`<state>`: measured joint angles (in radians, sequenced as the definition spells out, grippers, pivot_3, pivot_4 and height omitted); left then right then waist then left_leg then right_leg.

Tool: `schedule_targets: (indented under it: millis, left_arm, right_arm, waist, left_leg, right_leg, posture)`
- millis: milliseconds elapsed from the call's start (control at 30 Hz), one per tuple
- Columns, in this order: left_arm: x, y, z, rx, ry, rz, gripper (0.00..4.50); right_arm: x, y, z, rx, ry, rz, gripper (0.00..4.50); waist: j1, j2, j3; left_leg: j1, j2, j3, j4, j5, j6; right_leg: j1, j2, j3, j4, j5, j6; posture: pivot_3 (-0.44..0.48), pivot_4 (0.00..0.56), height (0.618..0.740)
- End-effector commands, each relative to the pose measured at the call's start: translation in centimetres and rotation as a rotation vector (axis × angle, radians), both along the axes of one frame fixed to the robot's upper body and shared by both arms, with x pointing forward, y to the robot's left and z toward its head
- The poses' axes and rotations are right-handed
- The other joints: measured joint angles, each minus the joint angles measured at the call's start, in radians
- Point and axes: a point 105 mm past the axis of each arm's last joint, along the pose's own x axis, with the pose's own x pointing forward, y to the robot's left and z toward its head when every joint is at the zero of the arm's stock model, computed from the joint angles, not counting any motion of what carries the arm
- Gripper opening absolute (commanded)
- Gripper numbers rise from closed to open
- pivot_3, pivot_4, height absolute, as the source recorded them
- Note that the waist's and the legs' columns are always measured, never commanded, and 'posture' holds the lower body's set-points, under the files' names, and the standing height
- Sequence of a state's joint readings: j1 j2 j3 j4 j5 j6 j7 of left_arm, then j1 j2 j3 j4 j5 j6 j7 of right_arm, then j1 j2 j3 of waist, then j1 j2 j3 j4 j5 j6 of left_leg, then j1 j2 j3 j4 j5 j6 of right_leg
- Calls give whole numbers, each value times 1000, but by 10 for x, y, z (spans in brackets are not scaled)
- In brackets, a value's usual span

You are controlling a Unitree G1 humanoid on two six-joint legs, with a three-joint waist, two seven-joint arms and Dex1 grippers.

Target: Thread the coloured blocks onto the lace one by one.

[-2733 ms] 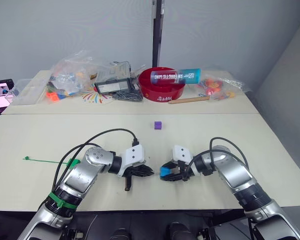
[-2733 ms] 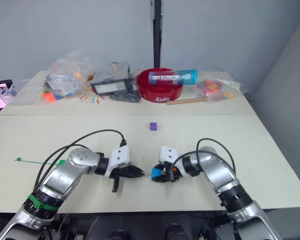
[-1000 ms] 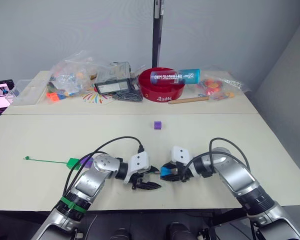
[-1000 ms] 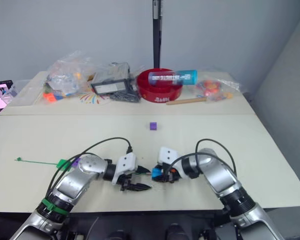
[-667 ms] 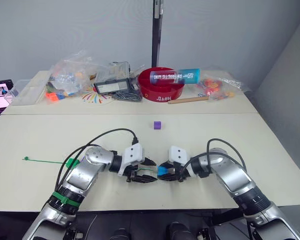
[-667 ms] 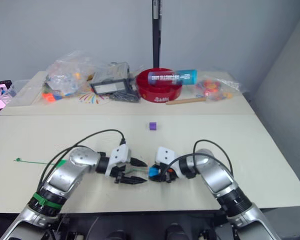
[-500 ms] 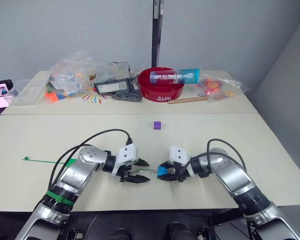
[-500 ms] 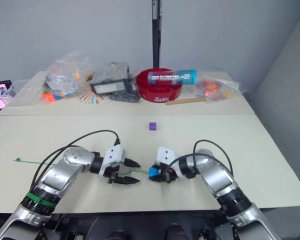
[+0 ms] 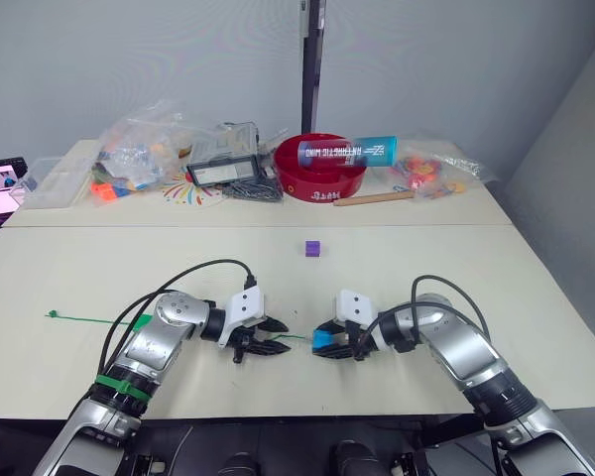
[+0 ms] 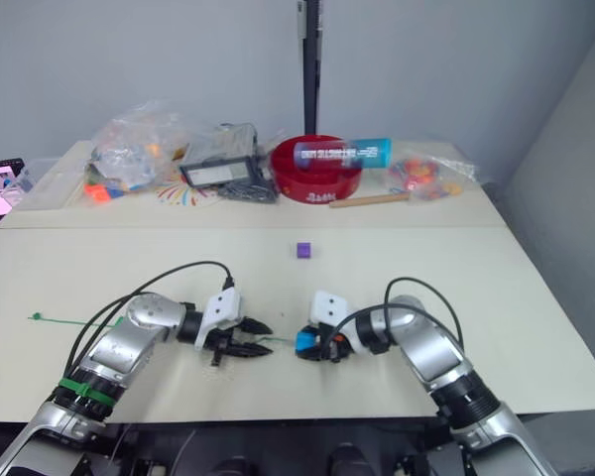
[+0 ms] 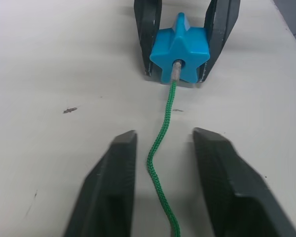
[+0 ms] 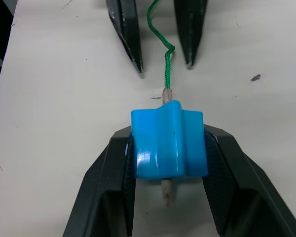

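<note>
A blue star-shaped block (image 12: pixel 168 143) sits between the fingers of my right gripper (image 9: pixel 322 340), which is shut on it near the table's front edge. The green lace (image 11: pixel 160 143) enters the block, and its pale stiff tip (image 12: pixel 165 190) pokes out on the far side. My left gripper (image 9: pixel 275 337) is open just left of the block, its fingers (image 11: pixel 116 187) on either side of the lace without touching it. The lace's tail runs left to a small knot (image 9: pixel 52 315). A purple block (image 9: pixel 313 249) lies alone at mid-table. A green block (image 9: pixel 139 321) peeks out behind my left forearm.
On the far table stand a red bowl (image 9: pixel 322 174) with a blue tube (image 9: pixel 347 151) across it, clear bags of toys (image 9: pixel 139 149), a black device (image 9: pixel 223 171) and a wooden stick (image 9: pixel 375 198). A lit screen (image 9: pixel 0 188) sits at the far left.
My left gripper carried the lace tip to the blue block and pushed it in. It has since opened and drawn back a little to the left. The right gripper stayed put.
</note>
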<state>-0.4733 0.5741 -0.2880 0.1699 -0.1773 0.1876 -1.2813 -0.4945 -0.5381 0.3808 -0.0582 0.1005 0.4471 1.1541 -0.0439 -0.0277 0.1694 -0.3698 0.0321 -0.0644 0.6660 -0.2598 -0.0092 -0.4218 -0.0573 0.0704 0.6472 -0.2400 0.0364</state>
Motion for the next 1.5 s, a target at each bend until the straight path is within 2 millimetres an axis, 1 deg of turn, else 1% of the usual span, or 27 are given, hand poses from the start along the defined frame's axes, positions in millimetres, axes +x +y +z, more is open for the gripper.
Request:
schedule_targets:
  millis: [33,67,100,167,300,400,467,600,767,900,1000,1067,1200,1267,1333,1400,1500]
  left_arm:
    - [-2,-6,-1,1,-4,-32,408]
    - [-1,-7,-1,-1,-6,-32,63]
    - [0,-8,0,0,-14,-30,25]
    - [2,-10,1,0,-26,-31,25]
    - [4,-22,10,-30,-61,-52,25]
    - [1,-30,18,-35,-92,-91,25]
    - [-3,-32,20,-25,-96,-123,25]
    - [-2,-35,21,-11,-109,-121,25]
    - [4,-49,13,16,-120,-112,25]
    - [8,-48,14,21,-133,-92,25]
    - [8,-42,20,8,-137,-84,830]
    - [6,-37,26,-3,-139,-83,1515]
    - [2,-35,31,-14,-134,-94,2876]
    - [0,-35,31,-10,-135,-106,3486]
    - [-2,-35,31,-6,-133,-114,3498]
    - [-4,-38,31,-14,-126,-125,3498]
    - [-2,-48,29,-20,-145,-137,3498]
  right_arm:
    - [-1,0,6,8,-16,5,1354]
    - [-1,0,6,9,-16,6,1354]
    - [-2,0,6,9,-15,6,1354]
    - [-2,0,7,10,-15,6,1354]
    - [-3,0,6,12,-8,11,1354]
    - [-4,2,5,10,-6,11,1354]
    - [-4,2,5,8,-6,9,1354]
    - [-2,2,5,5,-11,2,1354]
    - [-4,4,6,10,-9,4,1354]
    - [-6,5,6,11,-6,11,1354]
    - [-6,5,10,25,-1,6,1354]
    - [-5,5,16,41,-2,5,2426]
    - [-4,5,25,58,-6,0,3826]
    - [-3,3,31,64,-16,-10,4436]
    - [-4,2,33,66,-18,-14,4475]
    - [-6,-4,37,64,-20,-21,4475]
    - [-8,-20,35,48,-21,-52,4475]
  waist:
    - [1,0,0]
    - [1,0,0]
    - [1,0,0]
    - [1,0,0]
    - [2,0,0]
    - [1,0,0]
    - [0,0,0]
    - [0,0,0]
    - [2,0,0]
    - [2,0,0]
    - [1,0,0]
    - [0,0,0]
    - [1,0,0]
    - [1,0,0]
    - [2,0,0]
    - [2,0,0]
    - [8,0,0]
  left_leg:
    - [0,0,0,0,0,0]
    - [0,0,0,0,0,0]
    - [0,0,0,0,0,0]
    - [0,0,0,0,0,0]
    - [0,0,0,0,0,0]
    - [-1,0,0,0,0,0]
    - [-1,0,0,0,0,0]
    - [-1,0,0,0,0,0]
    - [-1,0,0,0,0,0]
    - [0,0,0,0,0,0]
    - [-1,0,0,0,0,0]
    - [-1,0,0,0,0,0]
    - [-1,0,0,0,0,0]
    - [-1,0,0,0,0,0]
    - [-1,0,0,0,0,0]
    - [-1,0,0,0,0,0]
    - [-2,0,0,0,0,0]
  right_leg:
    - [0,0,0,0,0,0]
    - [0,0,0,0,0,0]
    - [0,0,0,0,0,0]
    - [0,0,0,0,0,0]
    - [0,0,0,0,0,0]
    - [0,0,0,0,0,0]
    - [0,0,0,0,0,0]
    - [0,0,0,0,0,0]
    - [0,0,0,0,0,0]
    - [0,0,0,0,0,0]
    - [0,0,0,0,0,0]
    - [0,0,0,0,0,0]
    - [-1,0,0,0,0,0]
    - [-1,0,0,0,0,0]
    - [-1,0,0,0,0,0]
    - [-1,0,0,0,0,0]
    - [0,0,0,-1,0,0]
  posture:
    - [0,150,731]
    - [0,150,731]
    - [0,150,731]
    - [0,150,731]
    - [0,150,731]
    - [0,150,731]
    - [0,150,731]
    - [0,150,731]
    - [0,150,731]
    - [0,150,731]
    - [0,150,731]
    - [0,150,731]
    - [0,150,731]
    - [0,150,731]
    - [0,150,731]
    - [0,150,731]
    - [0,150,731]
